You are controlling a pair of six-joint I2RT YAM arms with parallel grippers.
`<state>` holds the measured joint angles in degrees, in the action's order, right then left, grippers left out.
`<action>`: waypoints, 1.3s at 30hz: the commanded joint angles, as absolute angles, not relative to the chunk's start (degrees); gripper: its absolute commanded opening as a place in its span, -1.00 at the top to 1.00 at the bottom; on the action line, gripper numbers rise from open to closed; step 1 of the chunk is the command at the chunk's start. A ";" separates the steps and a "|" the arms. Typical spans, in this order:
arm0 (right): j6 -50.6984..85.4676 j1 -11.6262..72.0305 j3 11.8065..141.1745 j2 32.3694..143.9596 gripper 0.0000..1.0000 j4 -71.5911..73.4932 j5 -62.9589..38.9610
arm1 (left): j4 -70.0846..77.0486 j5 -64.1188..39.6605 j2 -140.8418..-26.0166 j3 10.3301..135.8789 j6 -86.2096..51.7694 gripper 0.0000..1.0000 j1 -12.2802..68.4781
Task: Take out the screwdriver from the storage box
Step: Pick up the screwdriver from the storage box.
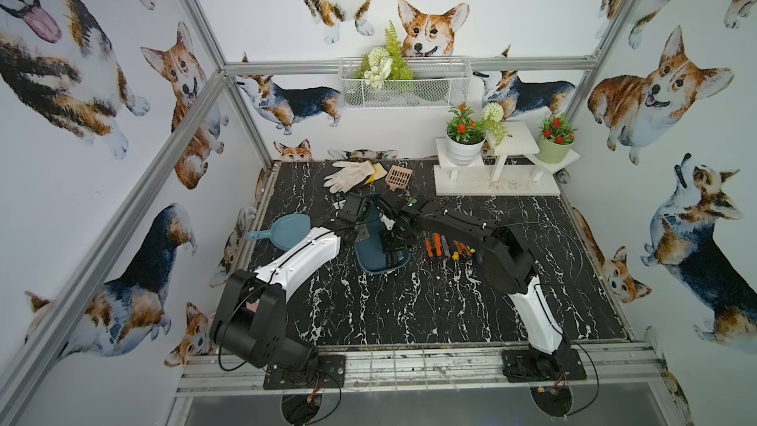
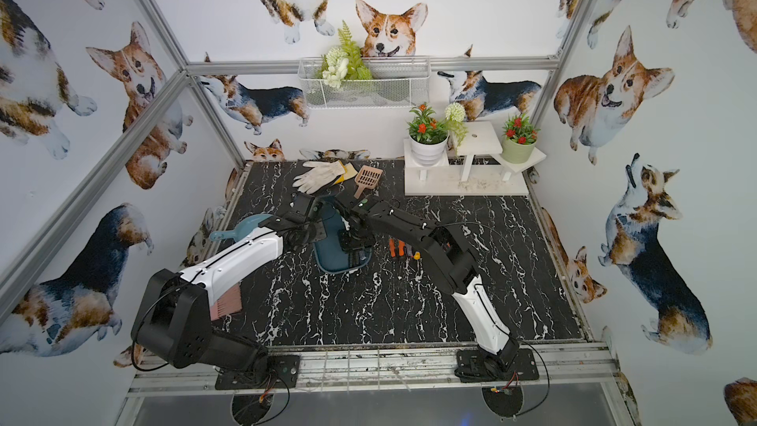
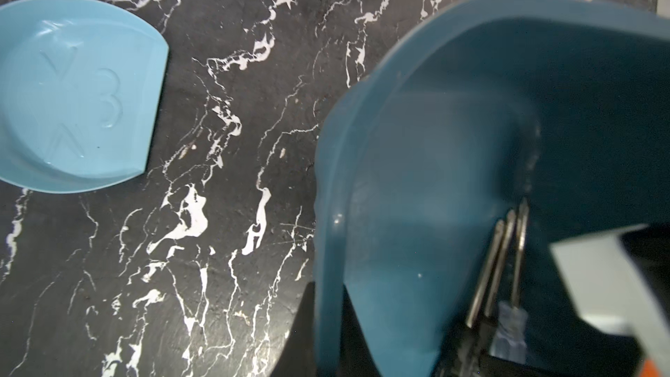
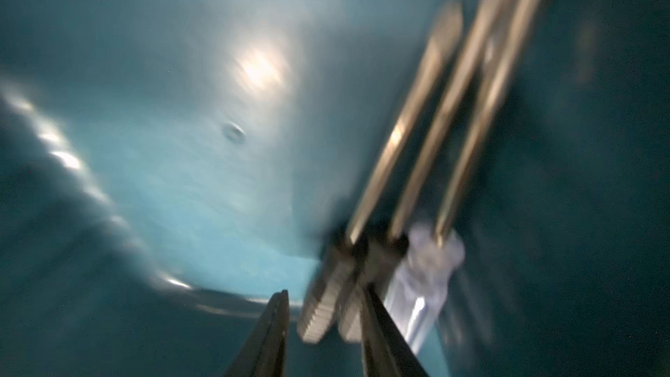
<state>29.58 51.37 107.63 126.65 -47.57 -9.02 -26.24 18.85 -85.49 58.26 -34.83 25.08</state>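
Dark teal storage box (image 1: 375, 266) in the middle of the black marbled table (image 1: 389, 313), seen in both top views. Lies between a light blue scoop (image 1: 286, 231) on one side and a row of orange-handled tools (image 1: 430, 245) on the other, both just beside it. Holds three screwdrivers (image 3: 507, 248) packed side by side along one long wall, shafts parallel. Two ribbed handles and one clear handle there in the right wrist view, all heavily blurred. As for left gripper (image 3: 328, 320): clenched on the box's rim, one finger outside the wall and one inside. As for right gripper (image 4: 324, 295): reaches down into the box with jaws parted, straddles both ribbed handles, leaves a sliver of gap on one side, grasps nothing. Hidden under its own arm in the top views. Farther back on the table: a white glove (image 1: 352, 174) and a peach slotted scoop (image 1: 397, 176), well apart from both grippers.
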 commanded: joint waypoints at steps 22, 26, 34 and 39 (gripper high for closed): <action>31.42 51.42 106.79 130.57 0.21 -45.02 -12.73 | -23.79 18.32 -87.25 58.18 -35.86 1.00 24.97; 31.25 51.43 108.50 132.62 0.21 -46.25 -13.95 | -23.42 17.74 -88.28 57.92 -36.03 1.00 25.01; 29.73 51.50 115.07 138.03 0.21 -55.13 -12.07 | -23.08 17.80 -88.51 57.92 -36.04 1.00 24.98; 29.66 51.42 114.20 137.83 0.23 -56.25 -9.30 | -23.16 17.93 -88.50 57.93 -35.96 1.00 25.04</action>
<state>30.39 51.37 115.35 136.44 -53.63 -15.09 -25.43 18.92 -88.66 57.65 -36.03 24.84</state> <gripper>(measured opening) 0.394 0.108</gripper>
